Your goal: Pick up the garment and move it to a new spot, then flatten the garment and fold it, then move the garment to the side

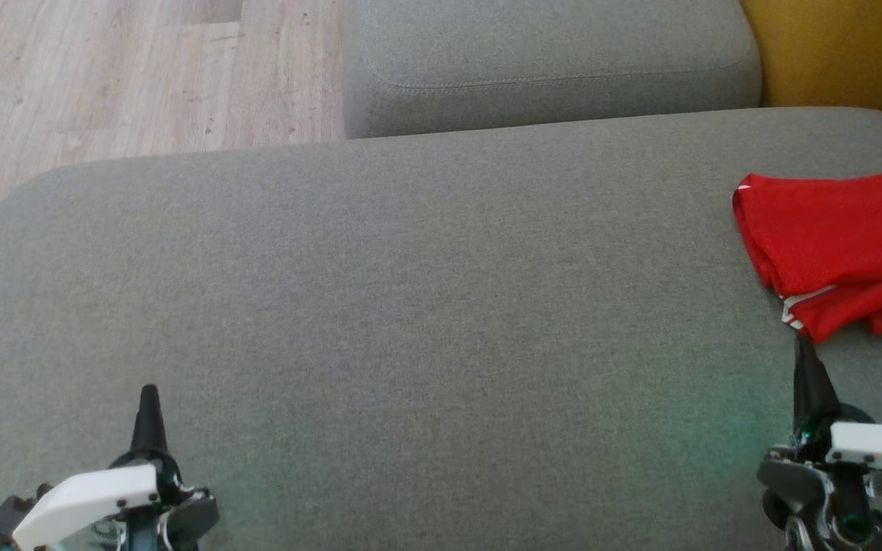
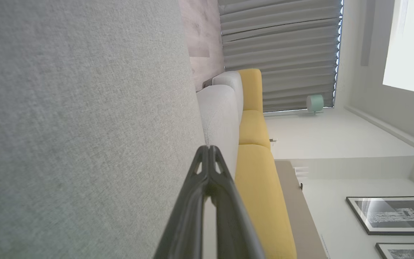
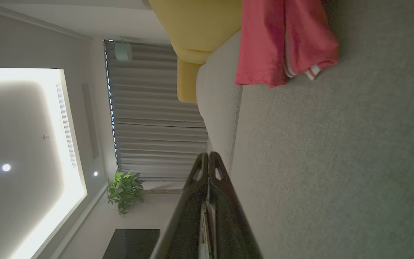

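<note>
Your red garment (image 1: 843,237) lies on the grey couch (image 1: 410,291), far right. Your right gripper (image 1: 802,348) sits just beside it, left gripper (image 1: 148,394) well apart. Both jaws are closed, holding nothing

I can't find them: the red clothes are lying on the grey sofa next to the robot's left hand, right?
No: the red clothes lie on the grey sofa next to the robot's right hand, not its left hand, as the head view shows.

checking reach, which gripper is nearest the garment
The right gripper: its tips sit just short of the garment, while the left gripper is far across the cushion.
</note>
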{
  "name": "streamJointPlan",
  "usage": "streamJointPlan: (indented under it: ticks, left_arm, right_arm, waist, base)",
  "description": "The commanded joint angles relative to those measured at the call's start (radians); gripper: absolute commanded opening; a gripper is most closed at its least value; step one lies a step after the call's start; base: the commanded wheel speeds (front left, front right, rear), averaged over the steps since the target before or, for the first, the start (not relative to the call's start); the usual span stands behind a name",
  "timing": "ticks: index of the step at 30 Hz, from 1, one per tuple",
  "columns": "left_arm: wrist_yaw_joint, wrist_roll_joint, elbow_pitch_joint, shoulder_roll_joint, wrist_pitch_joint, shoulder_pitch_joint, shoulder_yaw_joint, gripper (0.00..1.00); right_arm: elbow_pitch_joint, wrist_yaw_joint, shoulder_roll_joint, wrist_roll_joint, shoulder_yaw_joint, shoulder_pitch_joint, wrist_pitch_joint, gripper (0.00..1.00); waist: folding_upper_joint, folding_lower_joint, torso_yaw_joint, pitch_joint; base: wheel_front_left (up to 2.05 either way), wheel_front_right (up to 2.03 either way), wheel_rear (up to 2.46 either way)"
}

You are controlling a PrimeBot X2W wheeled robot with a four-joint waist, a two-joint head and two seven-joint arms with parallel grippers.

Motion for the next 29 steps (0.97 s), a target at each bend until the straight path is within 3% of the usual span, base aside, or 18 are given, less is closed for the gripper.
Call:
streamJointPlan:
  ticks: [1,8,29]
  left_arm:
    - [-0.013,-0.034,-0.023,0.012,0.009,-0.063,0.045,0.00]
    - [-0.028,-0.106,-0.013,0.012,0.028,-0.080,0.063,0.00]
    - [-0.028,-0.098,-0.012,0.005,0.035,-0.080,0.072,0.00]
  right_arm:
    - [-0.031,0.007,-0.019,0.038,0.012,-0.065,0.012,0.00]
    - [-0.027,0.007,-0.018,0.110,0.001,-0.080,0.030,0.00]
    - [-0.027,0.007,-0.012,0.102,-0.008,-0.081,0.037,0.00]
  waist:
    - [0.0000,0.0000,0.000,0.001]
    - [0.0000,0.0000,0.000,0.003]
    - [0.0000,0.0000,0.000,0.003]
  base:
    - [0.00,0.00,0.00]
    - [0.00,0.00,0.00]
    - [0.00,0.00,0.00]
